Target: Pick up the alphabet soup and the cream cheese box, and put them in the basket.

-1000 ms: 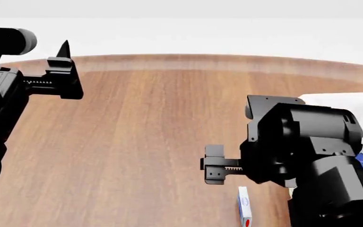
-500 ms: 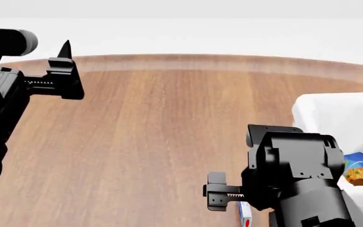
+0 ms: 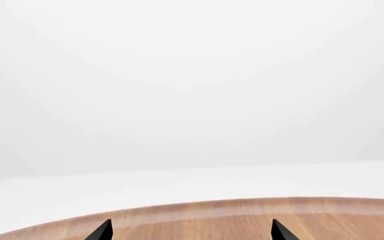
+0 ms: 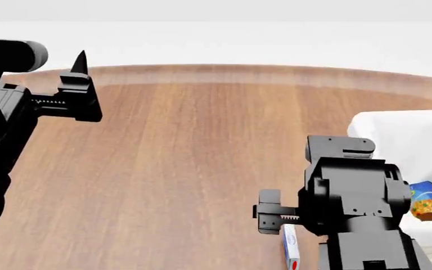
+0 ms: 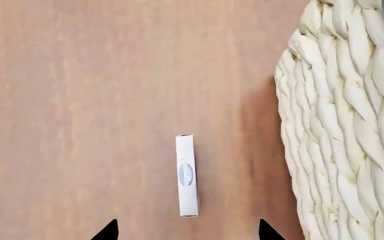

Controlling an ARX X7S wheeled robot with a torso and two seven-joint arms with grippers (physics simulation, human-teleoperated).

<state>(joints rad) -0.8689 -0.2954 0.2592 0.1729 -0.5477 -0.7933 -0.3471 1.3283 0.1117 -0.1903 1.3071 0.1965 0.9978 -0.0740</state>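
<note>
The alphabet soup (image 4: 424, 201), a can with a blue and yellow label, lies inside the basket (image 4: 396, 132) at the right of the head view. On the table beside the basket's woven wall (image 5: 342, 125) lies the cream cheese box (image 5: 186, 175), thin and white, also seen partly under my right arm (image 4: 289, 250). My right gripper (image 5: 186, 232) hangs open above the near end of the box, with nothing between its fingers; in the head view it shows as a black carriage (image 4: 270, 218). My left gripper (image 3: 190, 233) is open and empty, held high at the far left (image 4: 81, 84).
The round wooden table (image 4: 186, 157) stretches between both arms, with its far edge (image 3: 245, 205) against a white backdrop. The basket's white cloth liner (image 4: 426, 152) folds over its rim close to my right arm.
My right arm has drawn back off the basket toward the near edge, uncovering the basket and the can in it, and now sits over the box. The left gripper has barely shifted.
</note>
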